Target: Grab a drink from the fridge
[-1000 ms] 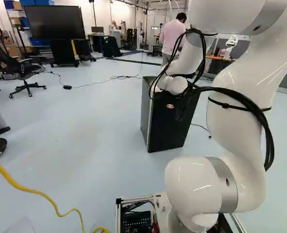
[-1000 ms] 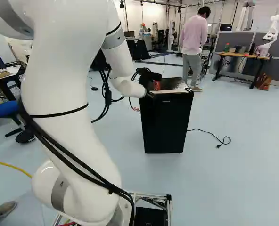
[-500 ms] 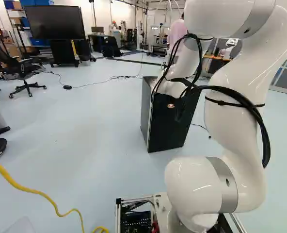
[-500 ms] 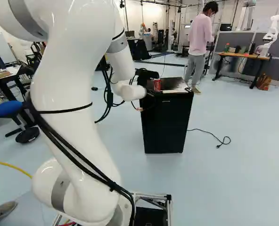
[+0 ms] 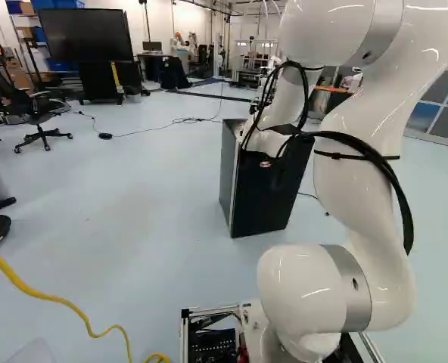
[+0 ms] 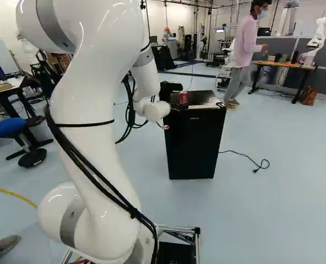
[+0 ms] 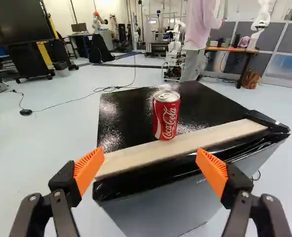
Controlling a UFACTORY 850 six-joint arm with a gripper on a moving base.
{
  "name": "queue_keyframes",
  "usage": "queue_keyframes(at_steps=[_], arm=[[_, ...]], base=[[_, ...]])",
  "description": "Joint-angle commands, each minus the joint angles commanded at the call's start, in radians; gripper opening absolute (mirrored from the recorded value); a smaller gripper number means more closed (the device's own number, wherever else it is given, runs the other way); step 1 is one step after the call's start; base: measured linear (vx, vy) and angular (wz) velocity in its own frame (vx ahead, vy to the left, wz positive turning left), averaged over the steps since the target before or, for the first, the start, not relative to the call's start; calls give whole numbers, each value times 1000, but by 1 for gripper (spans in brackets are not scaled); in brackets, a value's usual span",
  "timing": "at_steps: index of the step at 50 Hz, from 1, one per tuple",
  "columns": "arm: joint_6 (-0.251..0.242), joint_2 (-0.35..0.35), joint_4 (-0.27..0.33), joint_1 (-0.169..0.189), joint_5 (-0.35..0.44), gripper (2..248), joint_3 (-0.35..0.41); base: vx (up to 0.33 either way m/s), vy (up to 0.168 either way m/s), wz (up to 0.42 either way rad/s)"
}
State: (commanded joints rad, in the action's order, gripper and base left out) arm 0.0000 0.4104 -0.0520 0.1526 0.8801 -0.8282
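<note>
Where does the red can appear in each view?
Left base view: not visible; the arm covers much of the fridge top.
Right base view: left of centre on the fridge top, the can upright.
Wrist view: ahead of the open gripper, upright by the pale strip.
Shared landmark: the fridge.

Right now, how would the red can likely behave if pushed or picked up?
The red can looks smooth and round, so it may slip in a light grip. Standing tall and narrow on the fridge, it could tip if pushed high, then roll.
</note>
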Motion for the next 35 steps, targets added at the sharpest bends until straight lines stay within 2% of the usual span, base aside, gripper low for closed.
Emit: queue_keyframes(at_steps=[20, 35], arm=[[0, 58, 1, 30, 1, 247, -70], [0, 134, 1, 32, 1, 247, -137]], base=[[0, 0, 0], [0, 0, 0]])
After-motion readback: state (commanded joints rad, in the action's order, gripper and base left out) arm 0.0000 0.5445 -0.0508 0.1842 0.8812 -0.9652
